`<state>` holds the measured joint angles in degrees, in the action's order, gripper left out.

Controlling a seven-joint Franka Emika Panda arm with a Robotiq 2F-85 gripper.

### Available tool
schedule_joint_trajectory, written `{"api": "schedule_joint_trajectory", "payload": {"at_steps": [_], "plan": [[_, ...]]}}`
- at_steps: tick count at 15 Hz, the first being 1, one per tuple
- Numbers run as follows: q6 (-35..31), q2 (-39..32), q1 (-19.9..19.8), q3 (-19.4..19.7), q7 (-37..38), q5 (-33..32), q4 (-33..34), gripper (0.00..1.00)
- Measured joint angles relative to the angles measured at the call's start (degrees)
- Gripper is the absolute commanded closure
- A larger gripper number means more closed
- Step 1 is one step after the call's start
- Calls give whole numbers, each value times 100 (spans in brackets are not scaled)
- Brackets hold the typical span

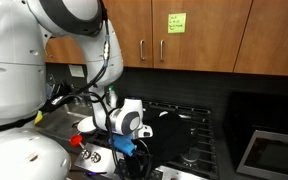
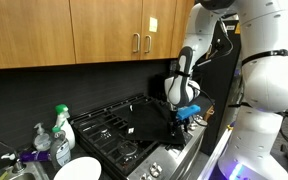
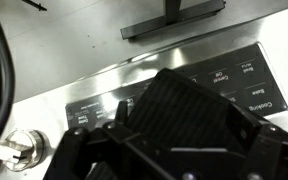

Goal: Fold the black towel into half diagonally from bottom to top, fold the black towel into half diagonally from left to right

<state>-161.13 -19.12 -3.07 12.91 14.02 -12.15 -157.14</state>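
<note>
At frame centre, the arm's gripper (image 2: 187, 112) hovered low over the black square cloth towel (image 2: 147, 122) spread on the black gas stove (image 2: 114, 135), apparently seeking a corner; jaws fully open.

Your gripper (image 2: 187, 113) hangs at the front edge of the stove (image 2: 119, 135), just above the control panel (image 3: 174, 85), with the black towel (image 2: 149, 120) spread on the grates beside it. Above, the wooden cabinets (image 2: 84, 30) cap your headroom toward the back wall. At the far end of the stove, the spray bottle (image 2: 61, 125) and a white plate (image 2: 79, 170) crowd the counter; you have open room over the burner grates between.
</note>
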Motion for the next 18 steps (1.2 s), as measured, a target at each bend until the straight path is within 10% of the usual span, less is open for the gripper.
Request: {"api": "schedule_joint_trajectory", "payload": {"at_steps": [10, 18], "plan": [[-24, -594, 43, 87, -9, 41, 321, 0], [-24, -774, 25, 26, -322, 496, 438, 73]]}}
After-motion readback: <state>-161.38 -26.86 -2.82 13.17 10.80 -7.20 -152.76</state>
